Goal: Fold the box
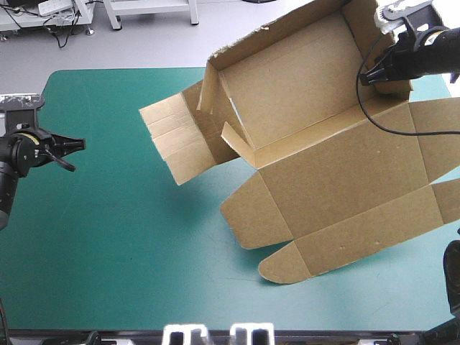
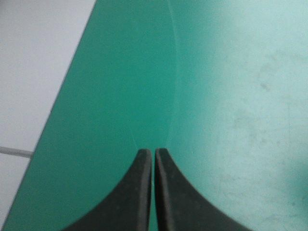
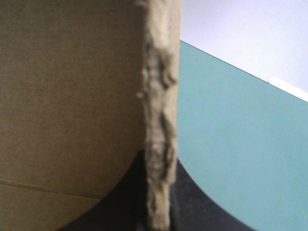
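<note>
Teal-green cover lies bare over the left half of the desk [image 1: 100, 237]. The brown box [image 1: 338, 165] fills the right half, its tray part tilted up at the far side and its lid spread flat toward the near edge. At the box's far right wall the right hand [image 1: 368, 75] pinches the board, fingers all but closed on it. Well left of the box, the left hand [image 1: 77, 144] is closed on nothing and points at the loose end flaps, so it looks freer for tucking. The box's right end is cut off.
</note>
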Robot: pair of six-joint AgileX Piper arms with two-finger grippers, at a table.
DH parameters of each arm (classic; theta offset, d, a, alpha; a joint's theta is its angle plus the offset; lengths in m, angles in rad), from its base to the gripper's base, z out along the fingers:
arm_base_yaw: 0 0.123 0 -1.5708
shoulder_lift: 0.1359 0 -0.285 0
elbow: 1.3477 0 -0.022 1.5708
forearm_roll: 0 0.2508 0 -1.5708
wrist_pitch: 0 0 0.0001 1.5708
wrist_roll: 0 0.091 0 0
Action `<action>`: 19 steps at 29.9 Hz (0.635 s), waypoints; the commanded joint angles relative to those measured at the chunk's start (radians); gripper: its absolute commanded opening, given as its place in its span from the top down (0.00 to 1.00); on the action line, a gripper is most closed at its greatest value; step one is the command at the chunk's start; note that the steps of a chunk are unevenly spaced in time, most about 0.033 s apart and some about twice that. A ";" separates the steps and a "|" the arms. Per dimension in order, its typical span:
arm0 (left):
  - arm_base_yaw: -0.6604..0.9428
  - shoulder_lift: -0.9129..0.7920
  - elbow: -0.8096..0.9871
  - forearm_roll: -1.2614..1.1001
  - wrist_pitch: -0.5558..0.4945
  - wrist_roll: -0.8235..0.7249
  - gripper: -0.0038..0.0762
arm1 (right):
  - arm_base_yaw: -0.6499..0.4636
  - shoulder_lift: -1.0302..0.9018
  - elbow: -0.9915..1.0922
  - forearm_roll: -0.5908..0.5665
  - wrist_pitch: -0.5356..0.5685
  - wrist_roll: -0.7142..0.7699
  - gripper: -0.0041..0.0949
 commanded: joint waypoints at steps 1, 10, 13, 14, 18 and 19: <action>0.088 -0.014 0.037 -0.214 -0.080 0.152 0.93 | -0.037 -0.069 -0.039 0.132 0.019 -0.035 0.98; 0.168 0.068 0.109 -0.721 -0.102 0.535 0.89 | -0.057 -0.106 -0.060 0.274 0.019 -0.063 0.98; 0.168 0.125 0.109 -1.018 -0.042 0.752 0.88 | -0.057 -0.110 -0.060 0.366 0.019 -0.084 0.98; 0.168 0.144 0.109 -1.128 -0.006 0.829 0.88 | -0.057 -0.110 -0.060 0.386 0.019 -0.088 0.98; 0.168 0.206 0.109 -1.444 0.160 1.060 0.88 | -0.057 -0.108 -0.060 0.413 0.019 -0.093 0.98; 0.168 0.217 0.109 -1.494 0.200 1.101 0.88 | -0.057 -0.108 -0.060 0.413 0.019 -0.093 0.98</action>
